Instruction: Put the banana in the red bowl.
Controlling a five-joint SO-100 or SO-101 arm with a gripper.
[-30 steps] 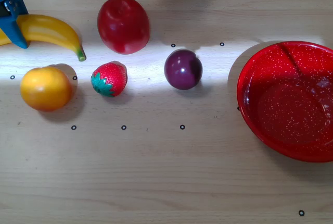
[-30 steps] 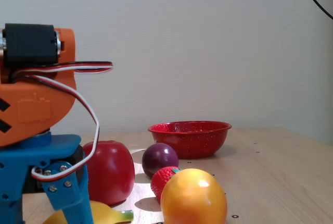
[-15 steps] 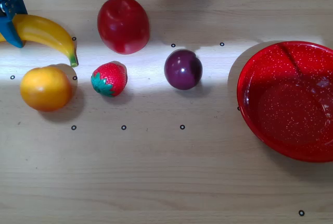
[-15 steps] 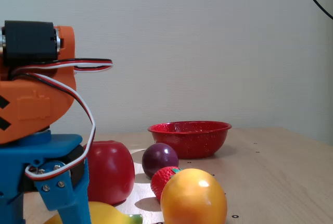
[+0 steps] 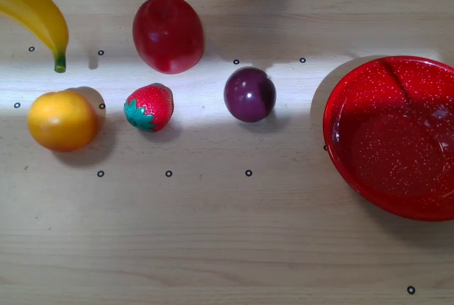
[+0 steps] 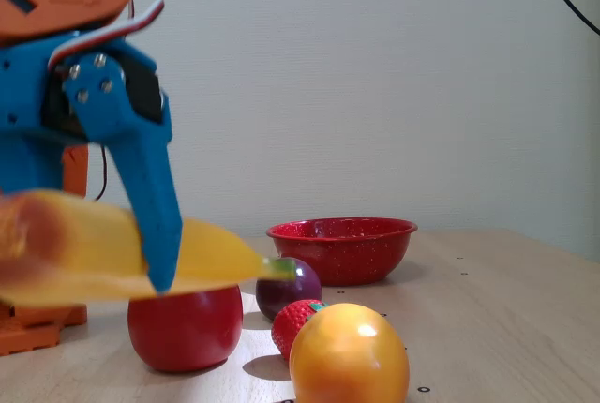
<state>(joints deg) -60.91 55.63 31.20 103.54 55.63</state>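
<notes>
Banana (image 6: 103, 253) hangs blurred in the fixed view's foreground, clear of the tabletop (image 6: 487, 328), with the blue tool (image 6: 161, 276) clamped across it. Beneath and behind it sit an orange (image 6: 349, 356), a strawberry (image 6: 295, 325), an apple (image 6: 186, 326) and a plum (image 6: 291, 289). Farthest back stands the red bowl (image 6: 342, 248), with no fruit showing in it overhead (image 5: 397, 138).

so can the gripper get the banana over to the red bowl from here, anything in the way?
Probably yes. The gripper holds the banana lifted to the side of the apple and plum, and the red bowl is empty.
</notes>
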